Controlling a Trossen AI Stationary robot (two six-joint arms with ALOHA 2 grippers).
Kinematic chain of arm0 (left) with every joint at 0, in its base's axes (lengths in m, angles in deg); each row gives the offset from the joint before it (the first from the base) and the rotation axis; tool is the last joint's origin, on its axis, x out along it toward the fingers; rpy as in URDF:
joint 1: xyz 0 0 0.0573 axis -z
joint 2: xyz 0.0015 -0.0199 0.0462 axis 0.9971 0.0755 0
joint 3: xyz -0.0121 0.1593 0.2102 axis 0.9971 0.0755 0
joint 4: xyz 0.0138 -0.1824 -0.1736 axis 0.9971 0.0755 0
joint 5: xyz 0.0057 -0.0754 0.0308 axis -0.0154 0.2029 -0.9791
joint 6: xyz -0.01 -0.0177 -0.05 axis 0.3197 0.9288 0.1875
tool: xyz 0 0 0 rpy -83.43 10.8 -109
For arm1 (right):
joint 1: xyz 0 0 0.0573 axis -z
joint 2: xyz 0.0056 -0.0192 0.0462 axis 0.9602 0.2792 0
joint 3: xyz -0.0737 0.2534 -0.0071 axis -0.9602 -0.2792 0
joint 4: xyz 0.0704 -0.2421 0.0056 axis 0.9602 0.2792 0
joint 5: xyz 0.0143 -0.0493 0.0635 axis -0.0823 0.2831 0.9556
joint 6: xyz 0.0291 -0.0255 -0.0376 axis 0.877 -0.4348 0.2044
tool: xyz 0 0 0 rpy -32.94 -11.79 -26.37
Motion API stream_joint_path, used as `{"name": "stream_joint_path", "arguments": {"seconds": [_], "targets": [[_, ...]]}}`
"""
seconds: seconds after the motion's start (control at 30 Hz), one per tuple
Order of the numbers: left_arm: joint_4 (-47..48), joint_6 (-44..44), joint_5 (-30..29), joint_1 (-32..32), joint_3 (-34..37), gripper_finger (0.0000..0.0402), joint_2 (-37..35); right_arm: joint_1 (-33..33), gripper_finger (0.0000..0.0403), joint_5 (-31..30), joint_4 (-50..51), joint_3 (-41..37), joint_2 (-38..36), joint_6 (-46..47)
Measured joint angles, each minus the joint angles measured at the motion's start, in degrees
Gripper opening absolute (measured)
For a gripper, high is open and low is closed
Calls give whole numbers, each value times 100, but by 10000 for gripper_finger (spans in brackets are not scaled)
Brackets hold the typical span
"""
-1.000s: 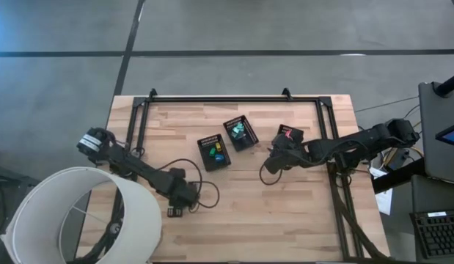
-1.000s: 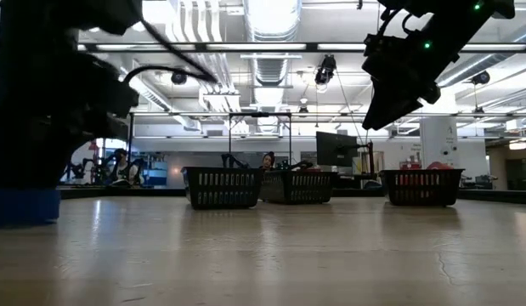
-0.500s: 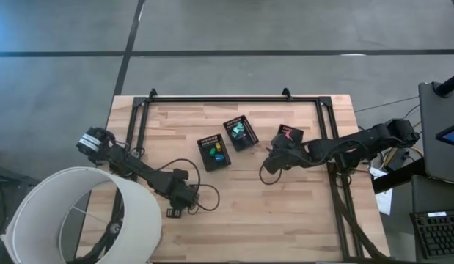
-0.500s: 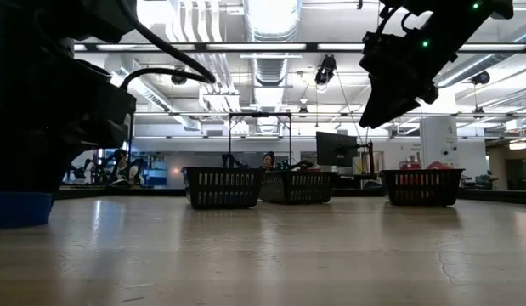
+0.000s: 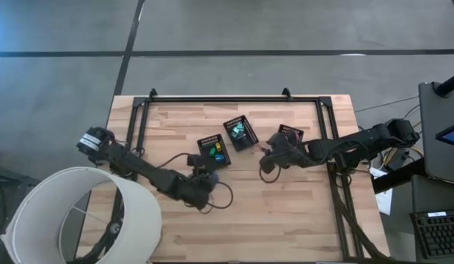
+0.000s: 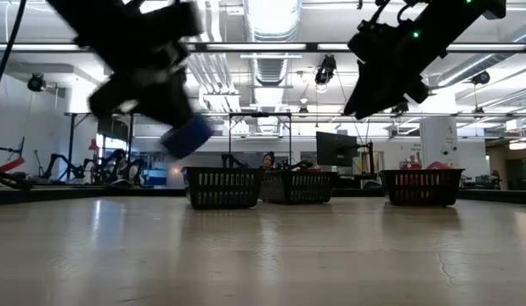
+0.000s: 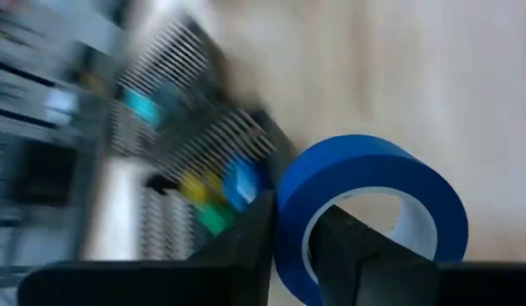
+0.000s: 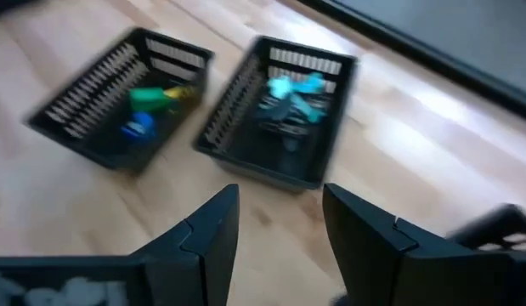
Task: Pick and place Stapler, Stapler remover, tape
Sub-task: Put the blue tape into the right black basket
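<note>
The left gripper (image 5: 203, 178) has moved since a second ago: then it sat low at the table's near-left part with the blue tape (image 7: 369, 212) at table level, and now it is raised and has travelled toward the bins, its fingers clamped on the roll, one finger through the hollow centre and one outside the wall. In the low view the blue tape (image 6: 187, 136) hangs clear above the table (image 5: 285, 220), so the pick appears complete and the carry under way. The roll is just beside the left bin (image 5: 213, 152), which holds small green, yellow and blue pieces; the middle bin (image 5: 240, 133) and right bin (image 5: 289, 136) lie beyond. The roll has no long axis; its hole is tilted, neither level nor upright. The right gripper (image 5: 265, 155) hovers between the middle and right bins, fingers apart and empty.
</note>
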Motion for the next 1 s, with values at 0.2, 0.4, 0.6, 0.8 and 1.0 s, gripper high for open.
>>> {"name": "stream_joint_path", "arguments": {"seconds": [0.2, 0.4, 0.6, 0.8, 1.0], "targets": [[-2157, -847, -1186, -381, 16, 52, 0, 0, 169, 784, -773, -11, 0, -22], [-3193, -1224, -1243, -936, 18, 59, 0, -2, 169, 1157, -1476, -13, 0, -21], [-3202, -1179, -1242, -1318, 25, 58, 0, -28, 166, 1162, -2183, -50, 0, -23], [-3557, -1068, -1236, -1418, 27, 56, 0, -124, 165, 1159, -2957, -177, 0, -45], [-4290, -1209, -1231, -1415, 27, 56, 45, -121, 169, 1141, -3116, -310, 0, -49]]}}
